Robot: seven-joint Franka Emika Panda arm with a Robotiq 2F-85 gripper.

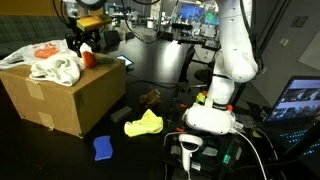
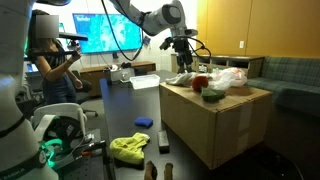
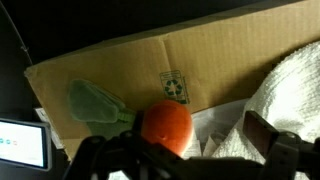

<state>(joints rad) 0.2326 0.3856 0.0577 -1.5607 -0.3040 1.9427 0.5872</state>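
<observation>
- Gripper [image 1: 86, 43]: hovering just above the box top, jaws spread wide and gripping nothing, so they can straddle the toy.
- Orange plush toy [image 3: 165, 126]: lying on the cardboard box [image 1: 70, 100], beside the white cloth [image 3: 290, 85].

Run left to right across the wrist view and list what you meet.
small lit screen → green fabric leaf → round orange toy fruit → crumpled white towel. The leaf, fruit and towel lie on the brown cardboard box; the screen sits beyond its left edge.
</observation>
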